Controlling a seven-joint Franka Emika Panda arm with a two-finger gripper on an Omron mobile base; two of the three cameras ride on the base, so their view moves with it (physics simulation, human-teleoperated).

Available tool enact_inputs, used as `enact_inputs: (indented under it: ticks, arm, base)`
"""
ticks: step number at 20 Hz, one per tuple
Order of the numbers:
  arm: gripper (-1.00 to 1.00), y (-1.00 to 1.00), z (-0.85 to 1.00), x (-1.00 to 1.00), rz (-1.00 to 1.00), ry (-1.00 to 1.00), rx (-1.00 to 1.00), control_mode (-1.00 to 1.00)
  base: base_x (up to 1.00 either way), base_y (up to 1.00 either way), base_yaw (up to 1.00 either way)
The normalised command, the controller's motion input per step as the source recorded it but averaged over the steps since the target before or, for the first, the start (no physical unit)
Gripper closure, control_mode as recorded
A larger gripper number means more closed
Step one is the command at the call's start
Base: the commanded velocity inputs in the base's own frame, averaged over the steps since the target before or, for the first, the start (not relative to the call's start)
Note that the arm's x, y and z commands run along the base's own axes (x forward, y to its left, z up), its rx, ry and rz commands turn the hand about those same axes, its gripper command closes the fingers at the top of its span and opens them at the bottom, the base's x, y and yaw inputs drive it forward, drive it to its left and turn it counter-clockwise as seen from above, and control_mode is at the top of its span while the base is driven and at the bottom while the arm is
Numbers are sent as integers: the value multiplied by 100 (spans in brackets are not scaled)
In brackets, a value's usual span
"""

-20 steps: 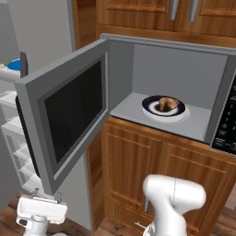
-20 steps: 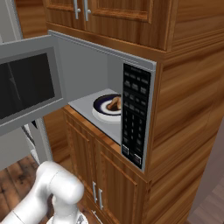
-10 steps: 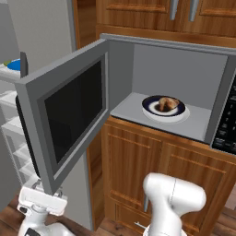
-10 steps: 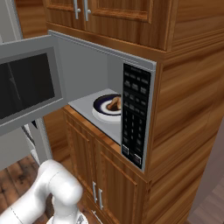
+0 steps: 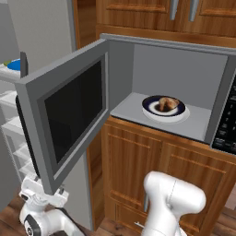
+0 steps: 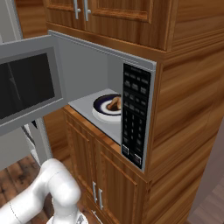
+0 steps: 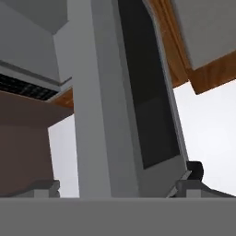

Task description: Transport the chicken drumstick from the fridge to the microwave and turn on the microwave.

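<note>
The microwave (image 5: 179, 64) stands open, its door (image 5: 69, 115) swung out to the left. Inside, the golden-brown chicken drumstick (image 5: 167, 103) lies on a round blue plate (image 5: 152, 109) on the grey floor; from the right it is the drumstick (image 6: 114, 103) partly behind the control panel (image 6: 134, 113). My gripper (image 5: 44, 190) sits low, just under the door's outer bottom corner, pointing up. In the hand view my gripper (image 7: 120, 182) is open, fingertips (image 7: 194, 171) wide apart, and the door's grey edge (image 7: 92, 115) runs up between them. The fridge (image 5: 8, 133) shows its white shelves at far left.
Wooden cabinet doors (image 5: 152, 166) lie below the microwave and more cabinets (image 6: 113, 17) above it. A tall wooden panel (image 6: 192, 109) flanks the right side. The arm's white base link (image 5: 173, 203) stands in front of the lower cabinets. Wood floor (image 6: 17, 175) shows below.
My hand has risen a little toward the door's lower corner. The door, plate and drumstick stay where they were.
</note>
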Motion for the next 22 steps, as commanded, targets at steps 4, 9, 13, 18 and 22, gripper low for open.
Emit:
enact_inputs:
  ticks: [4,9,13,18,22]
  arm:
    - [-100,0,27,-13,-24,-39,6,-100]
    - [-100,-6,32,-15,-18,-37,9,-100]
    - [-100,-34,24,-1,-7,-29,16,-100]
    - [-100,-77,29,-16,6,-9,35,-100]
    - [-100,-98,25,-37,22,0,51,-100]
  base:
    - [0,0,0]
    - [0,0,0]
    - [0,0,0]
    - [0,0,0]
    - [0,0,0]
